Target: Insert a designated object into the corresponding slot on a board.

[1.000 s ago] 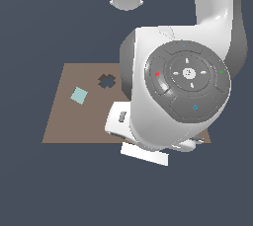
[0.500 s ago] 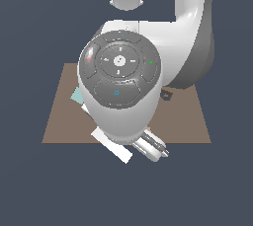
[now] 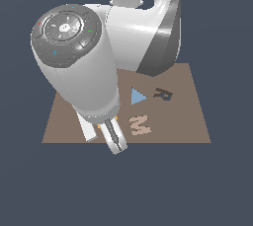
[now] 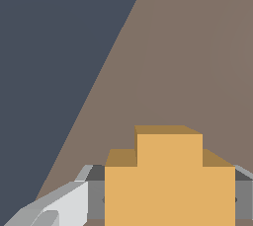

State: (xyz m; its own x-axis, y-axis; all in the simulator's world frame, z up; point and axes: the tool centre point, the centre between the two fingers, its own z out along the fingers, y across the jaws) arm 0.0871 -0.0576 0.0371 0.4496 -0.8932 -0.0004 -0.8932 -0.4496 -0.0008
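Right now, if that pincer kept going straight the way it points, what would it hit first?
Probably the brown board. The pincer points down with the orange cross block between its fingers, and the wrist view shows only bare board beyond it; depth is unclear.

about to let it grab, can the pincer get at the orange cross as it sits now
Probably yes. In the wrist view the orange cross already sits between the pincer fingers, low over the brown board, with nothing between them. They already hold it.

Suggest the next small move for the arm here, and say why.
Probably carry the orange cross on over the board. In the wrist view it is held between the gripper's fingers above the board; no cross-shaped slot shows from either view, so lowering comes later.
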